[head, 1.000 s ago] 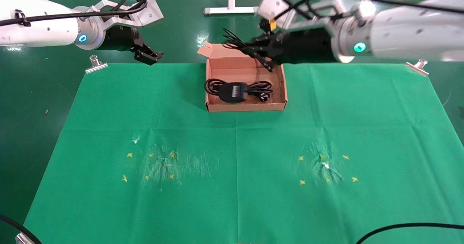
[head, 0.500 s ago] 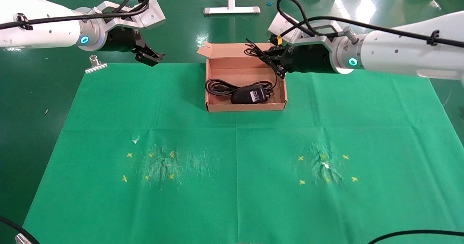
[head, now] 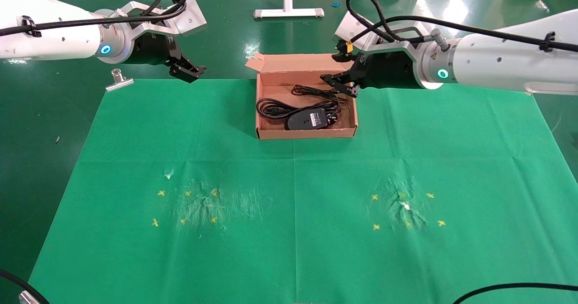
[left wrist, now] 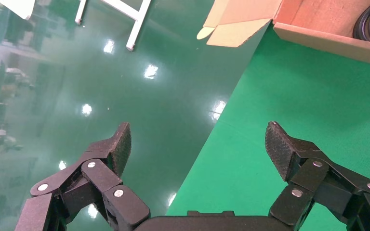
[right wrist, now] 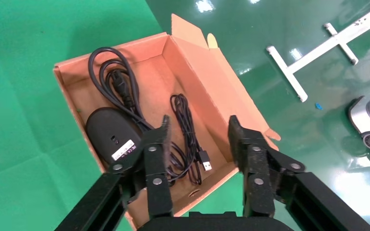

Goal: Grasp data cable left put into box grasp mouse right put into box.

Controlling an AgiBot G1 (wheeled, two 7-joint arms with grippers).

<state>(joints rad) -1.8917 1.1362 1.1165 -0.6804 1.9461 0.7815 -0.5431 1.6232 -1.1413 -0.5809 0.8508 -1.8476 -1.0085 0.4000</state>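
Brown cardboard makes up the shallow rectangular box (head: 307,133), upper centre of the head view, on the green cloth tabletop (head: 293,204). Inside lie both task items: the thick black coiled data cable (head: 271,107) along the box's left half, and the small black oval mouse (head: 307,119) with its pale label resting on the cable's loops, its thin bundled cord (head: 314,91) behind it. Judged from this, both placements are complete.

Right gripper (head: 342,85) hangs at the box's right rear corner, jaws parted and empty, consistent with a release. Left gripper (head: 187,71) sits idle at upper left, over the cloth's far edge, jaws wide apart and holding nothing.

Right wrist view alone shows the cord's USB plug (right wrist: 206,164) and the mouse label clearly. Left wrist view shows a box corner with its folded flap (left wrist: 236,29) and some of the black cable.
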